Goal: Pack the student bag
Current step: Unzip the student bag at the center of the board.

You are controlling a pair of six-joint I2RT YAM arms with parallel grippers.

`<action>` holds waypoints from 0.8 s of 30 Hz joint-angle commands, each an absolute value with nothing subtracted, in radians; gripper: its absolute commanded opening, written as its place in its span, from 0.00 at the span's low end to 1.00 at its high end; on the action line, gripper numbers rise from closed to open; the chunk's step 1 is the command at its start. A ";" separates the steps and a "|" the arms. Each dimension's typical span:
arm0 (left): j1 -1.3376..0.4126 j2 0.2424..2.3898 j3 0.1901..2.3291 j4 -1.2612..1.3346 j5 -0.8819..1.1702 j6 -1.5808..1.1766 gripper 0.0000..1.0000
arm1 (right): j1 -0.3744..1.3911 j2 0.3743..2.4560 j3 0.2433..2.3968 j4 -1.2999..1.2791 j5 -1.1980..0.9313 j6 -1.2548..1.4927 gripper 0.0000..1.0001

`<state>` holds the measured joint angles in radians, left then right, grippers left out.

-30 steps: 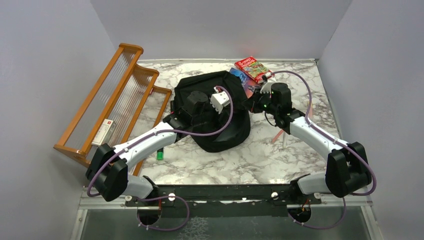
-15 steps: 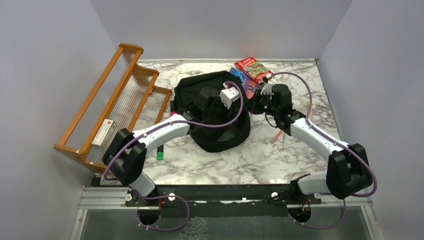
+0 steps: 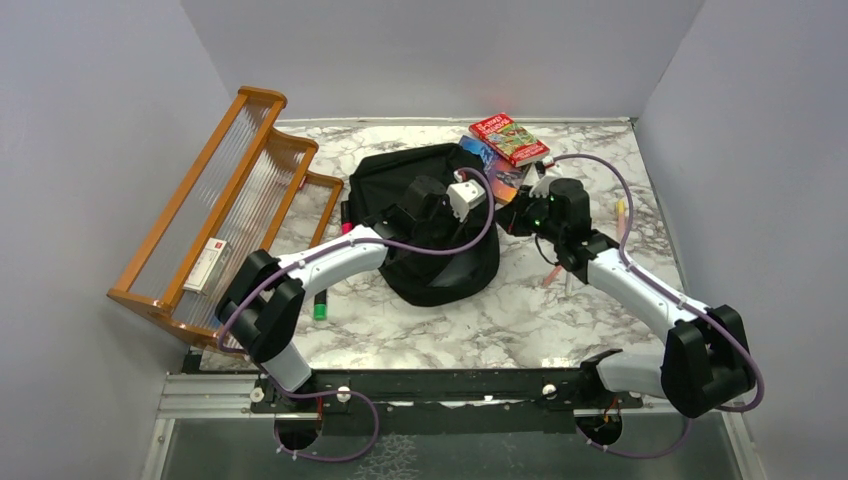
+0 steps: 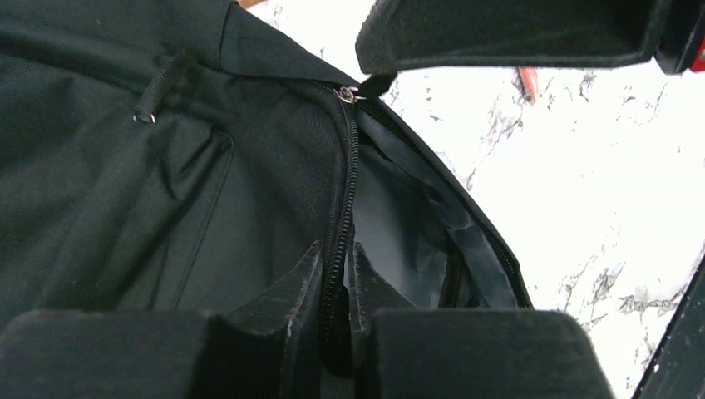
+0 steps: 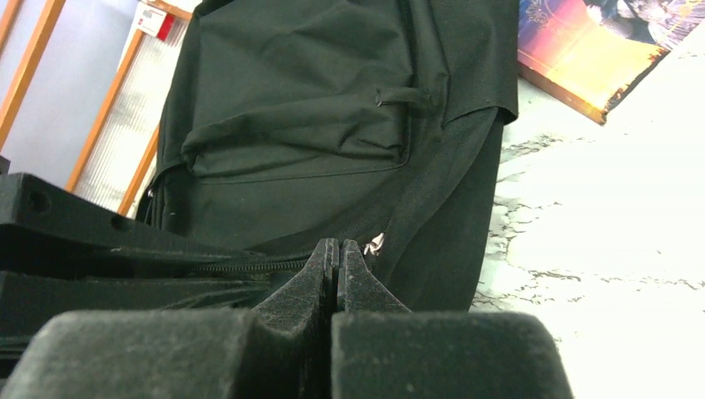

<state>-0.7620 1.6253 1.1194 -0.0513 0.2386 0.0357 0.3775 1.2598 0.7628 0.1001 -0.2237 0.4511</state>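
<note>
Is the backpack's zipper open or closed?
Partly open. In the left wrist view the student bag's zipper teeth are parted, and grey lining shows through the gap.

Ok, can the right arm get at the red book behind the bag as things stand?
Probably yes: the red book lies uncovered just beyond the right gripper, with nothing on top. But that gripper seems shut on the zip pull of the student bag, so it must release first.
</note>
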 commanded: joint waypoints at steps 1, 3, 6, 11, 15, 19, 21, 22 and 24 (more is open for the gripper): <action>-0.806 1.576 1.088 -0.069 0.197 0.057 0.10 | 0.371 1.257 0.776 0.087 -0.147 0.469 0.01; -0.831 1.575 1.076 -0.081 0.175 0.072 0.02 | 0.370 1.274 0.789 0.101 -0.127 0.468 0.00; -0.848 1.564 1.049 -0.083 0.186 0.055 0.00 | 0.366 1.315 0.816 0.109 -0.101 0.462 0.01; -0.866 1.531 1.013 -0.078 0.181 0.054 0.00 | 0.347 1.398 0.840 0.132 -0.082 0.456 0.00; -0.874 1.502 1.001 -0.078 0.184 0.059 0.00 | 0.334 1.444 0.847 0.155 -0.061 0.456 0.01; -0.877 1.479 0.999 -0.083 0.189 0.075 0.00 | 0.318 1.485 0.877 0.163 -0.030 0.440 0.00; -0.878 1.467 1.001 -0.089 0.176 0.081 0.00 | 0.311 1.507 0.897 0.156 -0.016 0.429 0.00; -0.878 1.459 1.003 -0.092 0.169 0.085 0.00 | 0.307 1.517 0.907 0.153 -0.010 0.426 0.00; -0.877 1.445 1.008 -0.101 0.161 0.092 0.00 | 0.300 1.537 0.921 0.156 -0.003 0.421 0.01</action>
